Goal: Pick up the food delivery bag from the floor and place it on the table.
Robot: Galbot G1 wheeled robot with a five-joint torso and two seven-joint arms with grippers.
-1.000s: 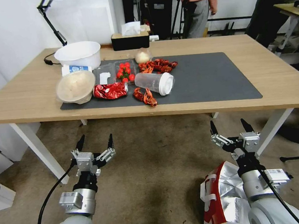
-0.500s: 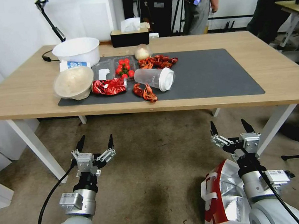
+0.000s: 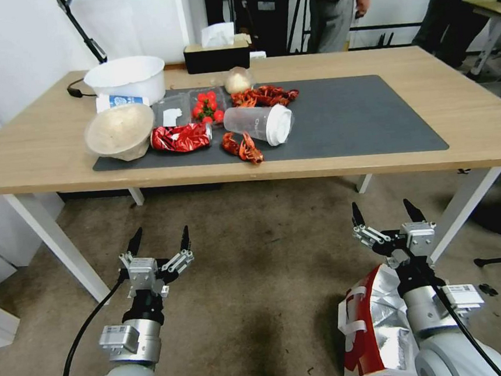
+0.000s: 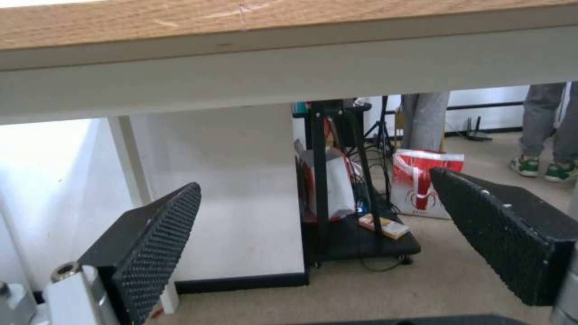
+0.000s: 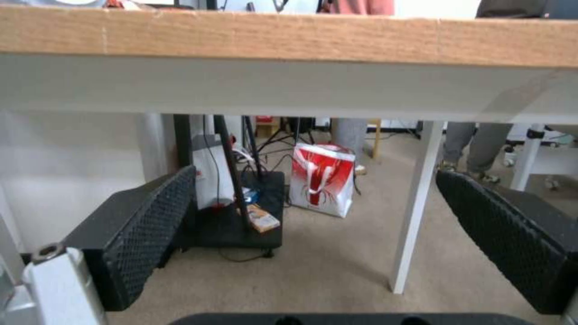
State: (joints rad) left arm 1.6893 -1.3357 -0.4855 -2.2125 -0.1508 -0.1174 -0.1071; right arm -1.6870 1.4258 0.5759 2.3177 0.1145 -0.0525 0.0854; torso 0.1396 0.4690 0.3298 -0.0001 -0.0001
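Both arms are held out low in front of the desk [image 3: 377,165], over the floor [image 3: 258,281], and neither is holding anything. The left claw [image 3: 158,238] has its fingers spread wide with nothing between them, and the right claw [image 3: 383,212] is the same, spread and empty. The food delivery bag [image 3: 371,332] sits on the carpet right below and just behind the right claw, tucked against that arm's wrist, with the foil lining facing up and the red-and-white side toward the left claw. Ahead of and above both claws is the desk edge, with the dark grey mat [image 3: 344,121] on top. On the mat, up beyond the left claw, there's a tipped clear cup [image 3: 259,124], a crushed red drink can [image 3: 180,138], a beige bowl [image 3: 120,131] and some crayfish [image 3: 243,147]. From the wrist cams, each claw points under the desk edge [image 4: 289,49] [image 5: 289,72].
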